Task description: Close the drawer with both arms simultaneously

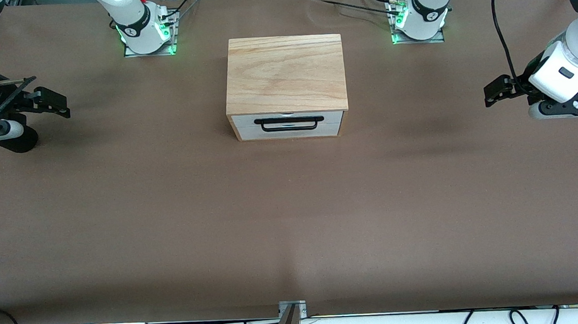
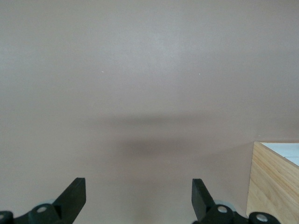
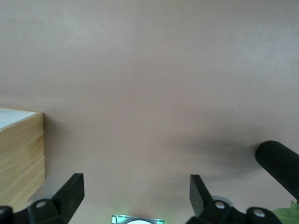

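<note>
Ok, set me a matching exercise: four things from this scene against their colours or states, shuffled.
Things:
1. drawer front
2. handle
3. box top
4. left gripper

Colours or states:
A. black wire
B. open, over bare table
C. white
D. light oak grain

Pairs: 1-C, 2-A, 3-D, 4-B

The right gripper is open too, at the right arm's end of the table.

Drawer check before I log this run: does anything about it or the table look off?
Nothing stands out. The drawer sits nearly flush in its box, square and undamaged. The left gripper and right gripper hang open over the table, apart from it.
</note>
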You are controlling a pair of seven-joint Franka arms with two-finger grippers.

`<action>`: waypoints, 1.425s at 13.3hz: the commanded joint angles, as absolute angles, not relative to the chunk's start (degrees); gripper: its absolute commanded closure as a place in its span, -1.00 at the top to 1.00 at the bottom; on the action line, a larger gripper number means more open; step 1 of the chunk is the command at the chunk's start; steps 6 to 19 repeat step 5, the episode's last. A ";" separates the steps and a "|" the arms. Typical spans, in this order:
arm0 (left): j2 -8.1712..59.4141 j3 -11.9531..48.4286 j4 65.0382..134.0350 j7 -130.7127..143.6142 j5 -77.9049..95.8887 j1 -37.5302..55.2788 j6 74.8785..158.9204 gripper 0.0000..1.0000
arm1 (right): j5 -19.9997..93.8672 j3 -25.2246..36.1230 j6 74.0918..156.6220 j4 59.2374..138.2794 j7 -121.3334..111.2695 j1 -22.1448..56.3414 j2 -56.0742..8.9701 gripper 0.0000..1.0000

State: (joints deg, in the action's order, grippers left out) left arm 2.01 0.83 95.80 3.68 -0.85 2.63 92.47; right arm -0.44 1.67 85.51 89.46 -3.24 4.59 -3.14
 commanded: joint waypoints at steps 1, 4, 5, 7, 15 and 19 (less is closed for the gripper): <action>1.14 0.88 97.12 3.96 -1.76 2.55 93.60 1.00 | -1.23 0.44 85.61 90.09 -3.43 3.43 -2.37 1.00; 2.46 0.70 95.72 3.87 -1.85 2.29 93.60 1.00 | -1.23 0.61 85.61 90.09 -3.43 3.34 -2.29 1.00; 2.63 0.62 95.28 3.95 -1.85 2.29 93.60 1.00 | -1.23 0.62 85.69 90.09 -3.43 3.34 -2.29 1.00; 2.63 0.62 95.28 3.95 -1.85 2.29 93.60 1.00 | -1.23 0.62 85.69 90.09 -3.43 3.34 -2.29 1.00; 2.63 0.62 95.28 3.95 -1.85 2.29 93.60 1.00 | -1.23 0.62 85.69 90.09 -3.43 3.34 -2.29 1.00; 2.63 0.62 95.28 3.95 -1.85 2.29 93.60 1.00 | -1.23 0.62 85.69 90.09 -3.43 3.34 -2.29 1.00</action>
